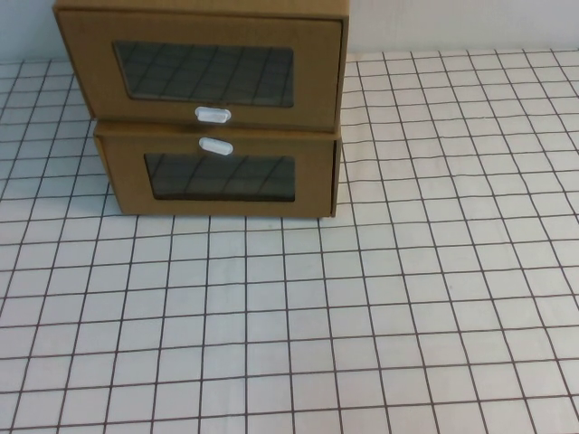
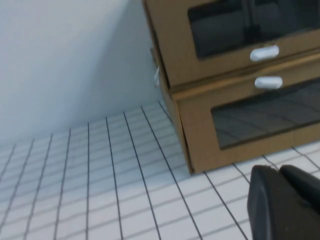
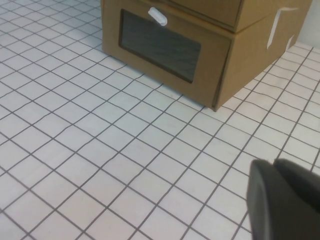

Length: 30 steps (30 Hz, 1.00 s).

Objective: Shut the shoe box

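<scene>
Shoe box (image 1: 204,68) w/ white pull tab (image 1: 213,115) below its window sits on top of a 2nd cardboard box (image 1: 222,172) (tab above window), far-left part of the gridded tabletop (image 1: 407,298). Top drawer front looks to stick out a bit over the lower one on the left side, so prob not fully shut; hard to be sure.

Neither arm shows in high view. Left gripper (image 2: 287,202) is low, well short of the stack's front-left corner; right gripper (image 3: 285,200) farther off, toward the stack's right front corner. Fingers of both: can't tell if apart or together.

Box long axis runs left-right, front faces robot; the push goes straight away from robot. Left arm is nearer
</scene>
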Each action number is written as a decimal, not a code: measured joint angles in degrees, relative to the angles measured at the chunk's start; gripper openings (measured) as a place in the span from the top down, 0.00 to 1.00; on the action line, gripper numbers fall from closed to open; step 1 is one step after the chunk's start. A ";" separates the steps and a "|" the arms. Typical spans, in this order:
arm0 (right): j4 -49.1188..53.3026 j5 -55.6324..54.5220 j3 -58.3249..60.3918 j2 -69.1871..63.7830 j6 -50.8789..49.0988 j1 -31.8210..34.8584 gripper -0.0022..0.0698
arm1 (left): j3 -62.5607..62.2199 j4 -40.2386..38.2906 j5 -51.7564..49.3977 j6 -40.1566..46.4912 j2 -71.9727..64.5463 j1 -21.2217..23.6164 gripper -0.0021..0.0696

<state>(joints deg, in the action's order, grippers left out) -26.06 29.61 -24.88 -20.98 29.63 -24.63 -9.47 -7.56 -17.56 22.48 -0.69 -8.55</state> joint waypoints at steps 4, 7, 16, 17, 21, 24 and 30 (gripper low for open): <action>0.00 1.48 0.09 0.00 0.00 0.00 0.99 | 8.65 2.30 1.44 -9.47 1.20 0.00 0.98; 0.00 2.45 0.09 0.00 0.00 0.00 0.99 | 10.74 3.16 -1.93 -14.08 1.20 0.00 0.98; 0.00 3.34 0.09 0.00 0.00 0.00 0.99 | 10.98 3.67 -4.63 -15.27 1.29 0.00 0.98; 0.00 3.53 0.09 0.00 0.00 0.00 0.99 | 10.98 3.67 -4.63 -15.27 1.29 0.00 0.98; 0.00 4.12 0.09 0.00 0.00 0.00 0.99 | 10.98 3.67 -4.66 -15.27 1.29 0.00 0.98; 0.00 4.44 0.09 0.00 0.00 0.00 0.99 | 10.98 3.67 -4.66 -15.27 1.29 0.00 0.98; 0.00 5.66 0.09 0.56 0.00 0.31 0.99 | 10.98 3.67 -4.66 -15.27 1.29 0.00 0.98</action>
<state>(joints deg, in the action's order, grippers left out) -26.06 35.27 -24.79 -20.42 29.63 -24.32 1.51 -3.89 -22.22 7.21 0.60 -8.55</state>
